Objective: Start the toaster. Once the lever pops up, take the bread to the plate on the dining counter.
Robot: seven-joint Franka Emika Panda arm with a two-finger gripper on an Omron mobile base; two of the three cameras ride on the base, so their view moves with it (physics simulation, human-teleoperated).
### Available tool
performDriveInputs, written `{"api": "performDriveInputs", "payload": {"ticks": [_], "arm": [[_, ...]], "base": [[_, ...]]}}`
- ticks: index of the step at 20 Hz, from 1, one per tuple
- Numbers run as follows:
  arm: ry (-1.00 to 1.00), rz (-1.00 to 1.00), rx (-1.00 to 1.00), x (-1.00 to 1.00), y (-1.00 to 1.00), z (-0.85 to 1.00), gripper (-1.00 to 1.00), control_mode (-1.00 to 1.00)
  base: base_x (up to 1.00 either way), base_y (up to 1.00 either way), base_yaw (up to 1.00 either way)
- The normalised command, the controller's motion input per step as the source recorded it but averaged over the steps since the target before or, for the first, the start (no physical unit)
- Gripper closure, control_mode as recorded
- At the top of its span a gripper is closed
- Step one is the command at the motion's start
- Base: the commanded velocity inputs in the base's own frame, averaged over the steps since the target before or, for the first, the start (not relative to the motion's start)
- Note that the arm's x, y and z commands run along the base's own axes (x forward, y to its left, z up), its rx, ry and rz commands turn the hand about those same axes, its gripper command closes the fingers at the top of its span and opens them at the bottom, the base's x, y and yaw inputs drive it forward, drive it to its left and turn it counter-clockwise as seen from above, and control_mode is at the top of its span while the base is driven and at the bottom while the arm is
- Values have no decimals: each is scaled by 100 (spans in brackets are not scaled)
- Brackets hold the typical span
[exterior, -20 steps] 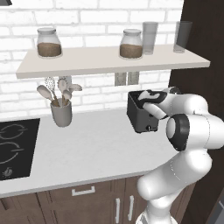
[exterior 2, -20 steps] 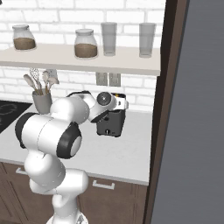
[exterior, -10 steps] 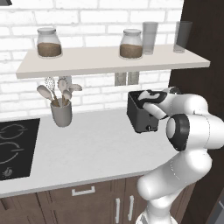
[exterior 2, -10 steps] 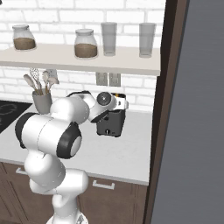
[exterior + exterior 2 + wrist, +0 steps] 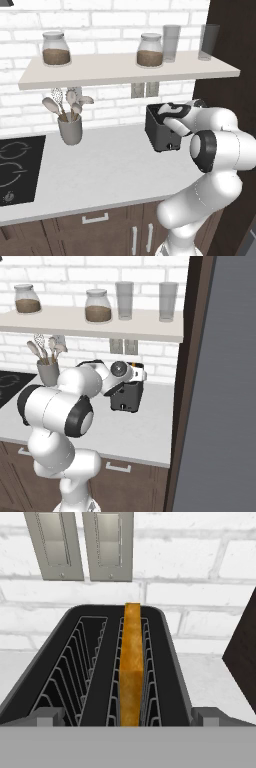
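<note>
The dark toaster (image 5: 107,662) lies right below my hand, its two slots facing up. A golden-brown slice of bread (image 5: 131,662) stands on edge in the right slot, its top well above the rim. My gripper (image 5: 129,718) is open, with one fingertip (image 5: 47,716) near each side of the toaster and neither touching the bread. From the base, the toaster (image 5: 161,134) (image 5: 126,397) sits on the pale worktop against the brick wall, with the hand just above its top. The lever is too small to make out. The plate and dining counter are out of view.
A low shelf (image 5: 125,69) with jars and glasses hangs close above the toaster. Two wall switches (image 5: 80,544) sit behind it. A dark tall cabinet side (image 5: 220,381) stands just to the right. A utensil pot (image 5: 70,130) and a black cooktop (image 5: 15,167) lie to the left.
</note>
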Motion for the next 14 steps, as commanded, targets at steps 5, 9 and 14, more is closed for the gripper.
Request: {"api": "performDriveInputs", "payload": {"ticks": [5, 9, 14], "arm": [[0, 0, 0, 0, 0, 0, -100, -100], [0, 0, 0, 0, 0, 0, -100, -100], [0, 0, 0, 0, 0, 0, -100, -100]], "base": [[0, 0, 0], [0, 0, 0], [0, 0, 0]]}}
